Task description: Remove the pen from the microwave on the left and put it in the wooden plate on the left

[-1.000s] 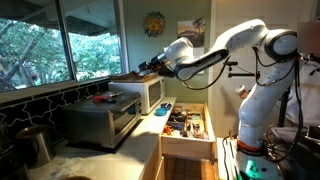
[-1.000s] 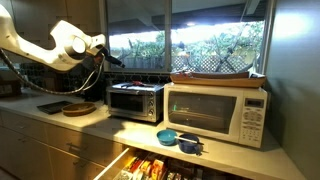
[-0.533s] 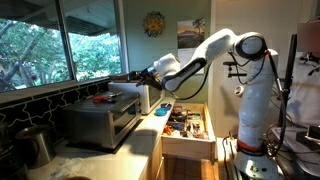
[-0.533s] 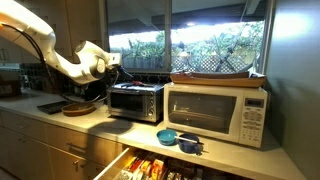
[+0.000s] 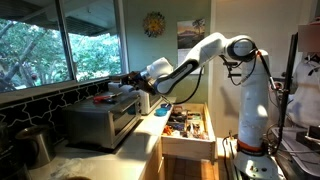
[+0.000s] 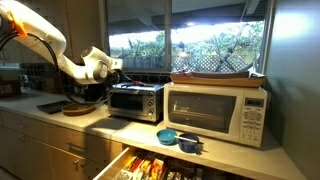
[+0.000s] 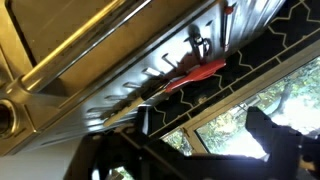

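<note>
The grey steel oven stands on the counter with its dark glass door shut. Its ribbed metal top crosses the wrist view. A short dark stick-like thing, likely the pen, lies on that top beside a flat red object. My gripper hovers just above the oven's top front edge, open and empty, with the window showing between its fingers. The wooden plate sits on the counter beside the oven.
A white microwave stands beside the oven with a wooden tray on top. Two blue bowls sit at the counter edge. A drawer of utensils is pulled open below. A window lies close behind the ovens.
The arm has swung down to the grey oven's top. The gripper now hangs low over it, still open.
</note>
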`<state>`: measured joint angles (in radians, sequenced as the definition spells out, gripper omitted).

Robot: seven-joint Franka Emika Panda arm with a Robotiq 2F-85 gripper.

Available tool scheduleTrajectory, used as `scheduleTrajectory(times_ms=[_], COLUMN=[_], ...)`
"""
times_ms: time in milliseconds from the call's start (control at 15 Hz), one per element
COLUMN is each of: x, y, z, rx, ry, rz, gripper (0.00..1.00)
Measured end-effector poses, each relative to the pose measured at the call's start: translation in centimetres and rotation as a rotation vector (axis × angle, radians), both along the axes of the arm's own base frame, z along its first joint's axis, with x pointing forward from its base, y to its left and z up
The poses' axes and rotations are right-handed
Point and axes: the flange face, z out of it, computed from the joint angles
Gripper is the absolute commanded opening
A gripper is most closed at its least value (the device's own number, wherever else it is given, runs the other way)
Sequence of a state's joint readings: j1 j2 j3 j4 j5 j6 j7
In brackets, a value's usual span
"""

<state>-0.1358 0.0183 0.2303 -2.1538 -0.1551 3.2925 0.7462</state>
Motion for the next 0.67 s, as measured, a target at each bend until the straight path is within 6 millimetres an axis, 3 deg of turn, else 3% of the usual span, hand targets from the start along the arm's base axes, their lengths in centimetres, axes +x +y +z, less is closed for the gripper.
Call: scheduleTrajectory(times_ms=[67,200,333,400,533,667], x=[0.2,0.7,0.9,0.9,0.9,1.2], y=[1.6,7.1,11.9,13.3,12.8,9.7], z=[-0.2,-0.2,1.3,2.2,3.6,5.3], rx=[0.002,-0.009,-0.033,-0.047,-0.091,-0.158], ry=[0.004,0.050,0.120,0.161,0.246,0.294], rz=[0.028,0.123,0.221,0.267,0.327,0.350], gripper=[1.00,1.00,1.00,1.00,1.00,1.00])
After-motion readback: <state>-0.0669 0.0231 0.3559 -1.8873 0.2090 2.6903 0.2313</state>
